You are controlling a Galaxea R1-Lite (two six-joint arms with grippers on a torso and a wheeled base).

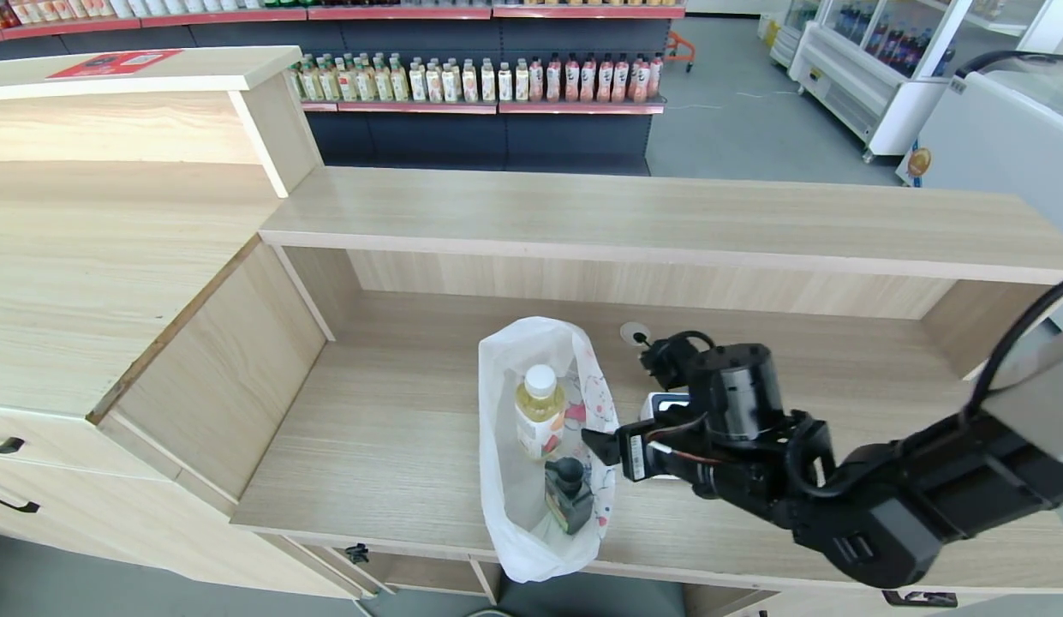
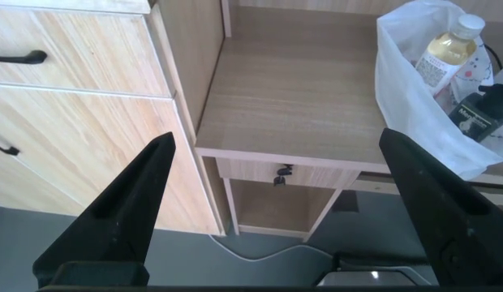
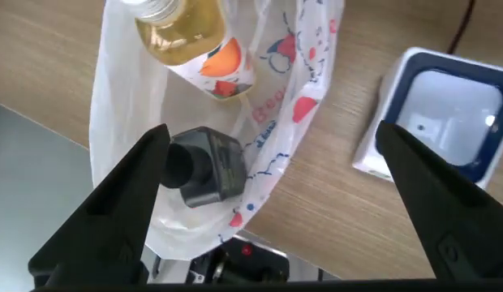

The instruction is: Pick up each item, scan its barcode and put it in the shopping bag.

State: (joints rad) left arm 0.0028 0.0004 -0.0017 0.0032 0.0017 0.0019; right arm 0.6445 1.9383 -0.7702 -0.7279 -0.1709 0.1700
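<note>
Light wood-grain laminate worktop (image 1: 394,428), flat and recessed under a raised ledge. Thin, crinkly white plastic shopping bag (image 1: 507,523) with red and blue print lies open on it at the front edge. Right end effector (image 3: 269,134) sits over the bag's right rim, black wedge fingers spread, gripping nothing. Left end effector (image 2: 277,139) is off the worktop's front left corner by the wooden drawer fronts, fingers spread, empty. Inside the bag: a clear round plastic bottle of yellow drink (image 1: 540,413) with a white cap, and nearer the front a dark squarish bottle (image 1: 569,499) with a black cap. A white and blue rounded-rectangle scanner (image 3: 446,113) lies just right of the bag.
</note>
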